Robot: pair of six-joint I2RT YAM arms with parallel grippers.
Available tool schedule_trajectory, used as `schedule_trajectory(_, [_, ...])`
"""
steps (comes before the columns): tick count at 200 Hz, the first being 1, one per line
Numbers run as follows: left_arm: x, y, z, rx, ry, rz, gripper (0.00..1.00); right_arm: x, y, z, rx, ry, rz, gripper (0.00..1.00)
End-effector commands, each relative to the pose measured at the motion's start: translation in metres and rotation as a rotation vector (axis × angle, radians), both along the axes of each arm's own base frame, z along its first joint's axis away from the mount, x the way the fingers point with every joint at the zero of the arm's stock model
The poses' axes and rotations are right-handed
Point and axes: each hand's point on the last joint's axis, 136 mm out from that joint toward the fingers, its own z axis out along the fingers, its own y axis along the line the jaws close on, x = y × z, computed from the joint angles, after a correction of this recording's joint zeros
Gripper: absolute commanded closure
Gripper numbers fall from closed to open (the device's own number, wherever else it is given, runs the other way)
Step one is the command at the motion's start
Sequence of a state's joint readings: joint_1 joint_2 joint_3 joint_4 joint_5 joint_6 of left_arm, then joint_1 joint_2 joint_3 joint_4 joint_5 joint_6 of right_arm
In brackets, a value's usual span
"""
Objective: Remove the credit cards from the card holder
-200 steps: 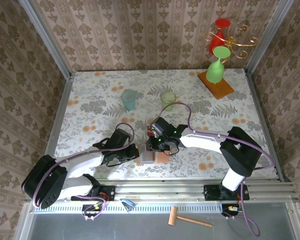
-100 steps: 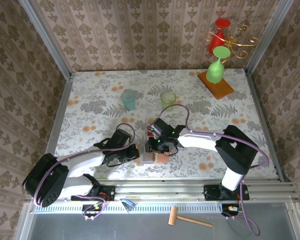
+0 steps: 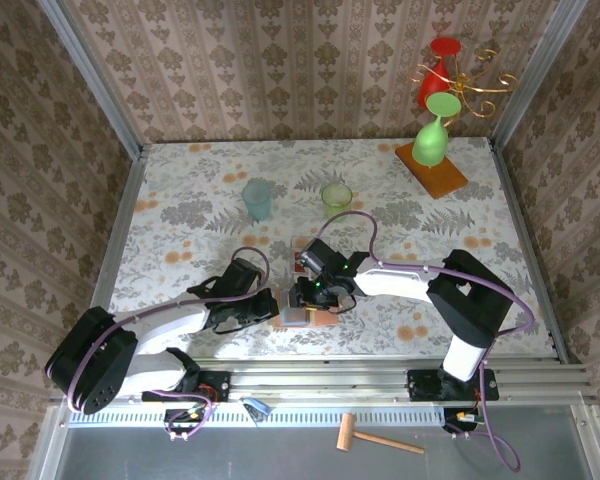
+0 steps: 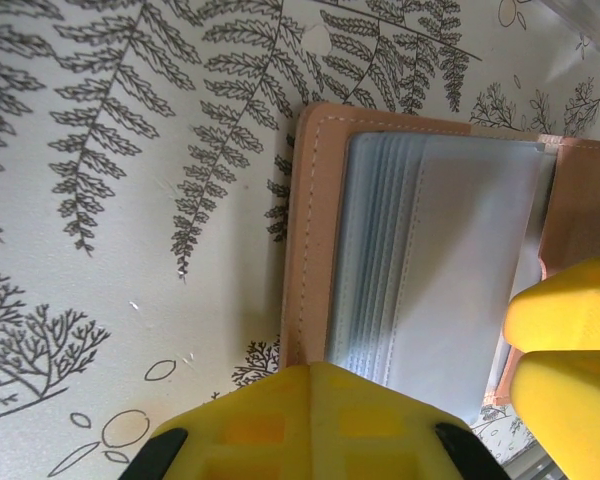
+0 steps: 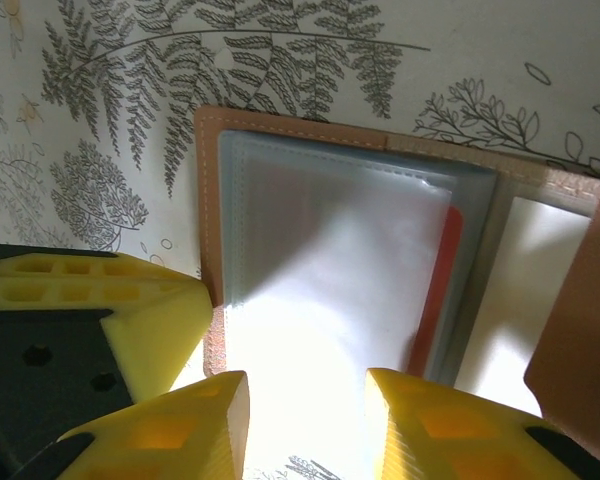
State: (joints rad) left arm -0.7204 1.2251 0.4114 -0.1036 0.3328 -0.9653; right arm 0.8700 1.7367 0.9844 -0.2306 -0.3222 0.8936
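Tabletop (image 3: pixel 180 200): is wearing a leaf-and-flower print; the items below are standing or lying on it.
Right arm (image 3: pixel 420 280): is reaching from the near right corner in toward the middle of the near edge.
Left arm (image 3: pixel 170 320): is reaching from the near left corner toward that same spot, lying low over the tabletop.
Goblet (image 3: pixel 435 135): green, is standing upside down on an orange board (image 3: pixel 442 175) at the far right corner.
Cups: a teal cup (image 3: pixel 257 200) and a smaller green cup (image 3: pixel 336 196) are standing apart from each other, about midway across and nearer the far edge.
Card holder (image 4: pixel 430 260): is lying open and flat close to the near edge, about midway along it, between the two grippers; the tan cover is facing down and the grey-blue and clear pockets are facing up.
Right gripper (image 5: pixel 305 385): is hanging over the card holder's clear pocket with its jaws standing partly apart and gripping nothing; whether the tips are touching the pocket I cannot tell.
Left gripper (image 4: pixel 312 372): is keeping its jaws pressed together, the tips sitting at the tan border on the card holder's left side; whether they are pinching the cover or only resting on it I cannot tell.
Credit card (image 5: pixel 442 285): red, is showing as a narrow strip along one edge of the clear pocket, sitting inside the card holder.
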Motion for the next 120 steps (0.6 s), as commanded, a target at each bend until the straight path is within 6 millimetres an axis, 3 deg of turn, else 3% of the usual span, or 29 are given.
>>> schedule_trajectory(1, [-0.0072,0.0045,-0.0082,0.022,0.028,-0.002,0.93,-0.0063,-0.0055,-0.0108,-0.031,0.021,-0.007,0.64])
schedule_trajectory(120, [-0.0073,0.0042,-0.0097,0.027,0.037,-0.001,0.93,-0.0049,-0.0150,-0.0096,-0.044,0.005,-0.026,0.63])
